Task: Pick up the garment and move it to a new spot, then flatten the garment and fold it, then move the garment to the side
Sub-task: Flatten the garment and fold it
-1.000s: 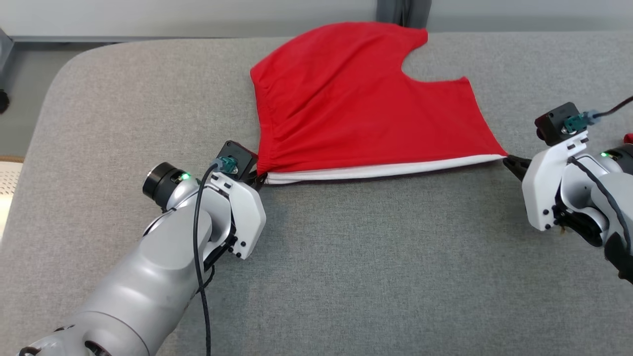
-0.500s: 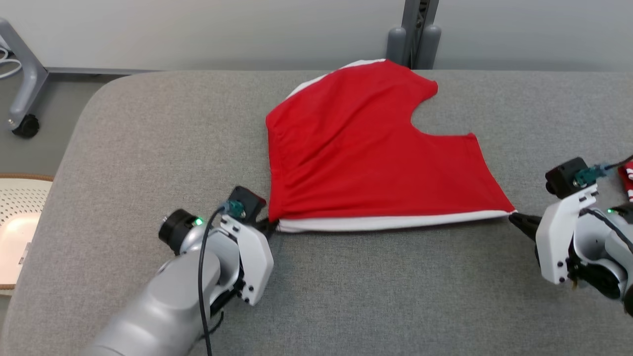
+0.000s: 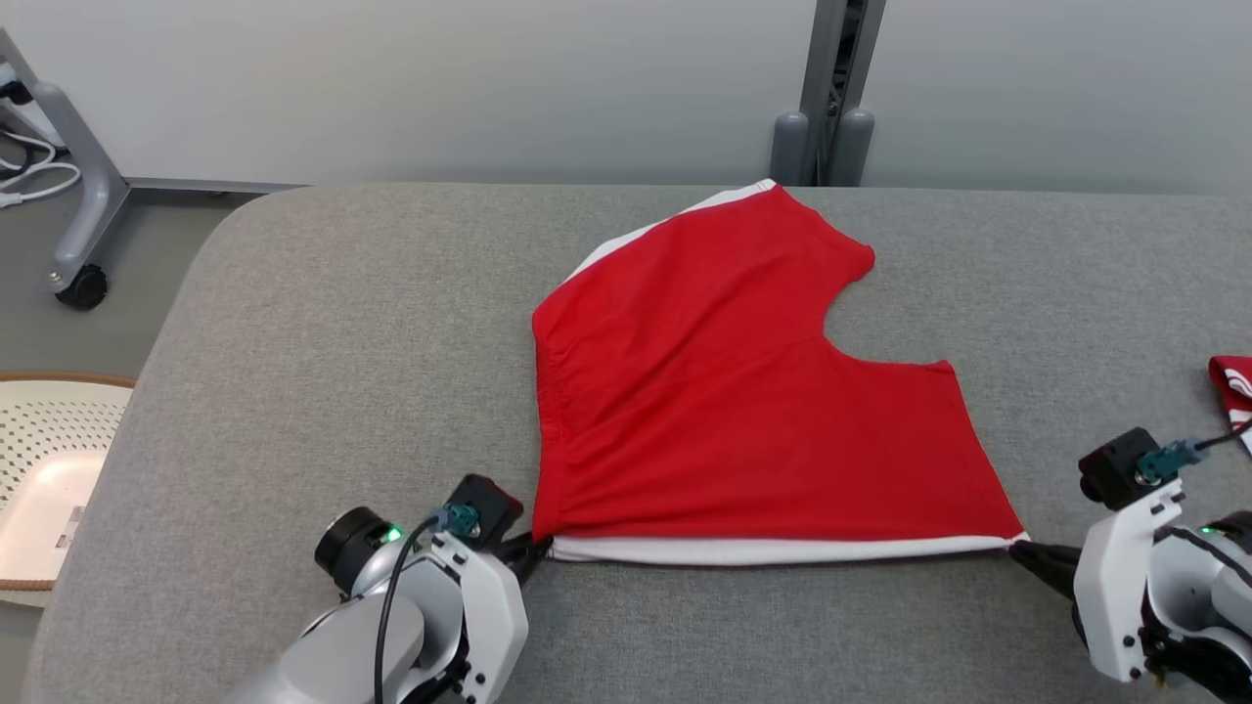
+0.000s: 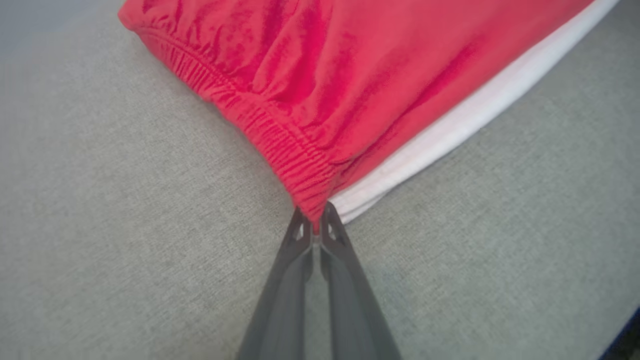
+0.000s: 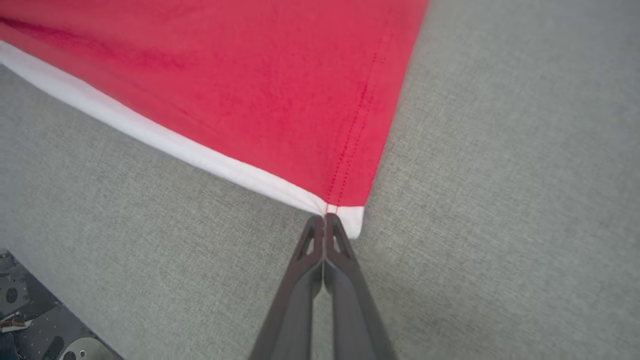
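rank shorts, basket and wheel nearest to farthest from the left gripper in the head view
1. shorts: corner pinched by the left gripper, touching.
2. basket: off the table, at the left edge.
3. wheel: on the floor, left, farther back.

No readable text, label or number shows anywhere.

garment (image 3: pixel 743 391) underside hidden, red cloth (image 3: pixel 1231 374) cropped right

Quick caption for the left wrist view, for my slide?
Left gripper shut on the elastic corner of the red garment on the grey surface.
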Available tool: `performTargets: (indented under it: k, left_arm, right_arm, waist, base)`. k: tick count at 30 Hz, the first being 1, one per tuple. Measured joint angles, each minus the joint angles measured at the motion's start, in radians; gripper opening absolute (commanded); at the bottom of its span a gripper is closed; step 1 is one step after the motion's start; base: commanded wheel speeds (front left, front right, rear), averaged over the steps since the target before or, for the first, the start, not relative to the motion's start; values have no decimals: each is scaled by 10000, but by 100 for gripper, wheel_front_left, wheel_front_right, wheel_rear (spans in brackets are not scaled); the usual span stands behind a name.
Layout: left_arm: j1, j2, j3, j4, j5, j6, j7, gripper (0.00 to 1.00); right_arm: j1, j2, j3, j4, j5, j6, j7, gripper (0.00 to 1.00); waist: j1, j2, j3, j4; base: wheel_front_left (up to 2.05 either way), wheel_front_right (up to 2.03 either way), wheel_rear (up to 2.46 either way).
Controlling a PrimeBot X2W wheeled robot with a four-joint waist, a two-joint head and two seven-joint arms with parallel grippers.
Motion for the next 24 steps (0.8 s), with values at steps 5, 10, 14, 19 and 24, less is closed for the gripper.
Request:
performTargets:
  k: [5,10,14,19,24]
  left_arm:
    - [452,69,-23,-176,155,0,-134,0]
    - [1197,161,-36,-435,115,136,-336,0]
    - [1436,259,-31,-746,35,265,-347,0]
    - [1804,654,-40,-1544,-25,531,-245,0]
    - [2173,1216,-50,-2564,192,951,48,0]
  right_arm:
    - [312,-445,-15,-451,-98,0,-13,0]
    - [1050,-688,-36,-897,136,0,-105,0]
    - [1462,-863,-52,-1039,293,0,29,0]
    - [1983,-1158,-288,-1356,464,2,295,0]
    - [2555,-1492,-711,-1534,531,0,520,0]
  waist:
    - [0,0,-153,56]
    - [0,0,-613,70]
    - [0,0,-831,94]
    - [0,0,-1011,152]
    - [0,0,-975,170]
  base:
    - [0,0,0]
    - [0,0,0]
    - [0,0,0]
    - [0,0,0]
    - [0,0,0]
